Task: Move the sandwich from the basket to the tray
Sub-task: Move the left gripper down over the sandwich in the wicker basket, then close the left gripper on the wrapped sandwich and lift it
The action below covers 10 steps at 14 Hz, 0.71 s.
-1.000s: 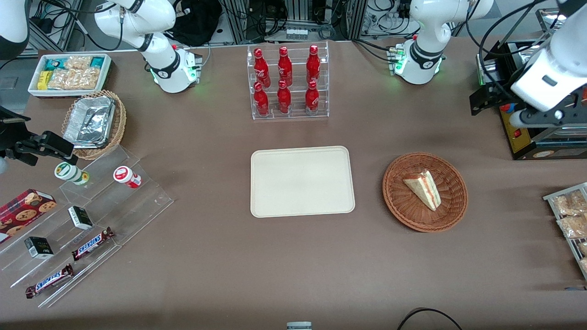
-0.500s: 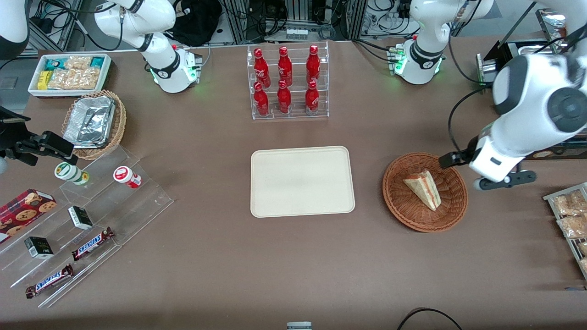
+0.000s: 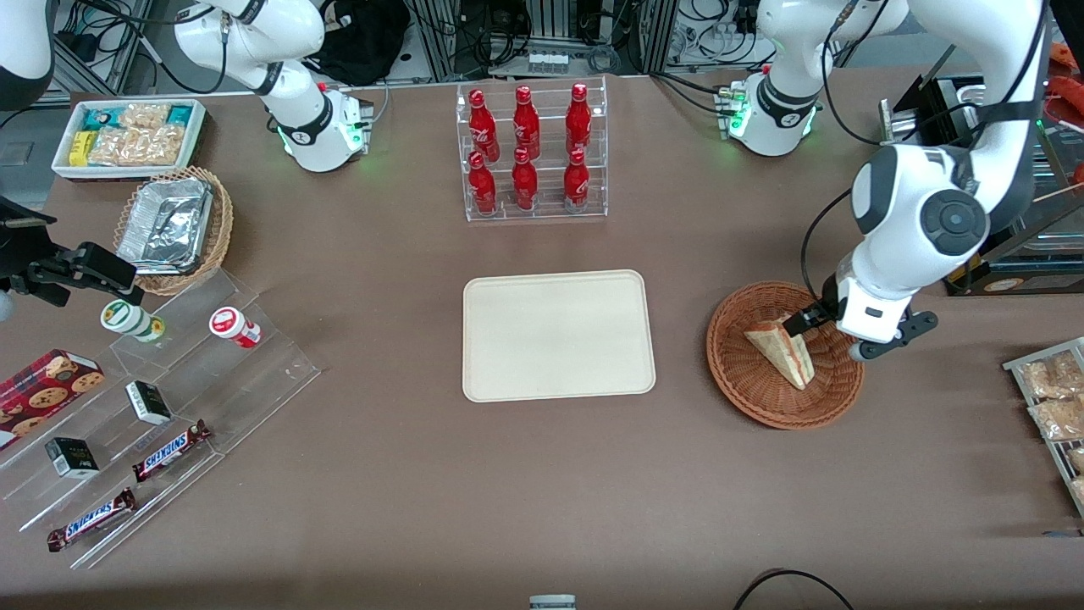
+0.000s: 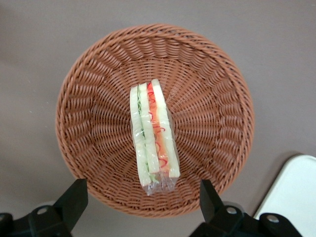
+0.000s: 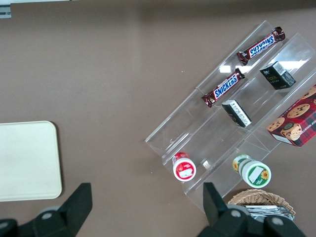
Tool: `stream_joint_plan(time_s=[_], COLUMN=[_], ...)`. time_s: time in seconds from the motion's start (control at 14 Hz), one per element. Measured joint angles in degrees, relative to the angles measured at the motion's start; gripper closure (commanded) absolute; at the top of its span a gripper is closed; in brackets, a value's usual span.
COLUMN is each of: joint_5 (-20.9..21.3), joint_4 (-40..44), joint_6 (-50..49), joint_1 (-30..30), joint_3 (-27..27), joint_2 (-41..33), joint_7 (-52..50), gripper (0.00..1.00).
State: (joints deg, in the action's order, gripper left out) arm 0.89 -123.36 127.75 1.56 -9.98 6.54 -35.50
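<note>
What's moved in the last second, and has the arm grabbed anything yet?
The gripper has come down to hover, open, above the basket. Nothing is gripped. The sandwich lies unmoved in the basket; the tray stayed put.

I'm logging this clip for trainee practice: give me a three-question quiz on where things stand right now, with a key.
1. True or false: the triangular white-bread sandwich already lies on the flat cream-white rectangular tray.
2. The left arm's gripper is: A) shut on the sandwich; B) open, above the round reddish-brown wicker basket; C) over the tray.
3. Fill in: the rack of red bottles stands ____ from the front camera than the tray.

Key: 1 false, it lies in the basket; 2 B; 3 farther.
</note>
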Motion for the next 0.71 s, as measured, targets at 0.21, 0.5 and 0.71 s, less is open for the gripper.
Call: stream_joint_plan(time_s=[0.21, 0.5, 0.71], joint_5=[0.00, 0.00, 0.00], joint_4=[-1.39, -1.94, -2.07], joint_6=[3.58, 7.53, 9.54], joint_1=[-0.01, -0.16, -0.17], joint_3=[-0.05, -0.22, -0.22], joint_2=[1.87, 5.71, 8.17], joint_7=[-2.23, -3.58, -3.60], gripper=[0.00, 0.00, 0.15])
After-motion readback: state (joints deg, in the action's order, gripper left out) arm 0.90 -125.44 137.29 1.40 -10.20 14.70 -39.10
